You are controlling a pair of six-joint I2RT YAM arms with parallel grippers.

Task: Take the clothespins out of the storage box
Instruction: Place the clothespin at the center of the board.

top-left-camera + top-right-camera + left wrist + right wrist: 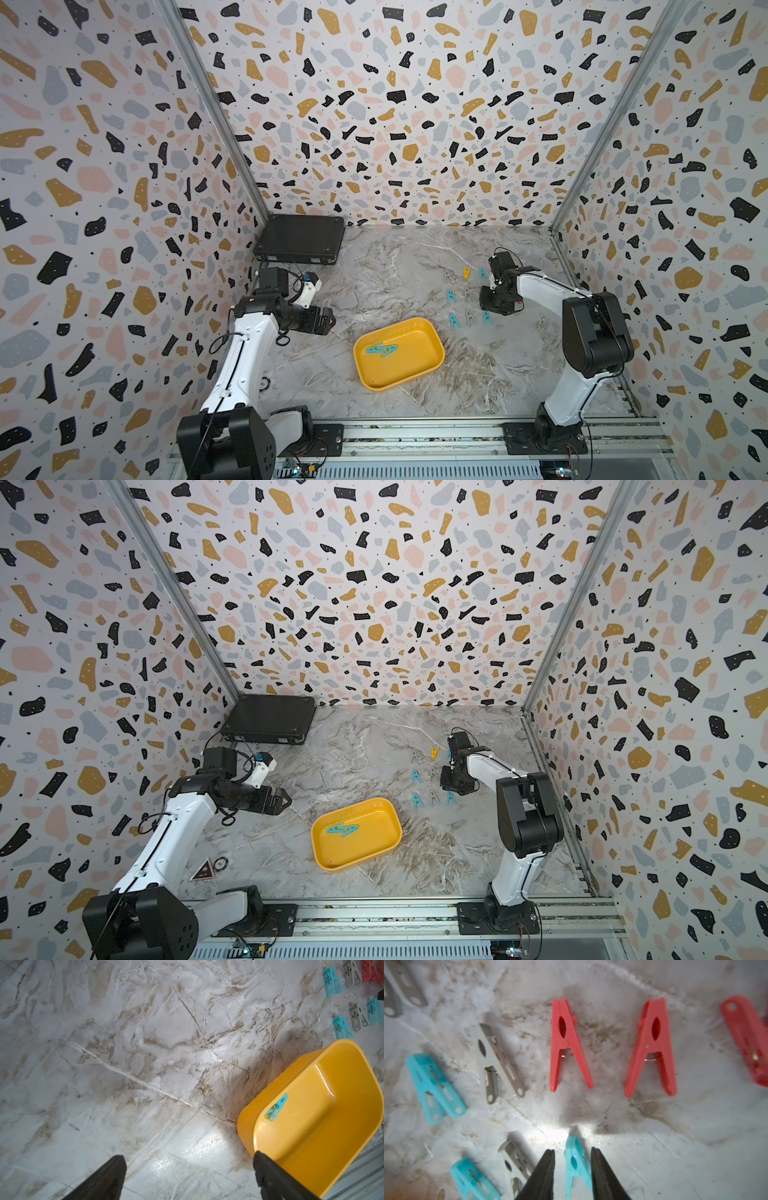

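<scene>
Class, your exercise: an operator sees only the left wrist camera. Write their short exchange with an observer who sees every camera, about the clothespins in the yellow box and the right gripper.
Operator: I see part of one teal clothespin in the storage box. Are there more?
Observer: Yes. In both top views, at least two overlapping teal clothespins lie in it.
Operator: Where is the right gripper?
Observer: The right gripper is low over the table, with its jaws parted either side of a flat-lying teal clothespin.
Operator: Any colour I'm missing?
Observer: A yellow clothespin lies at the far end of the laid-out pins.
</scene>
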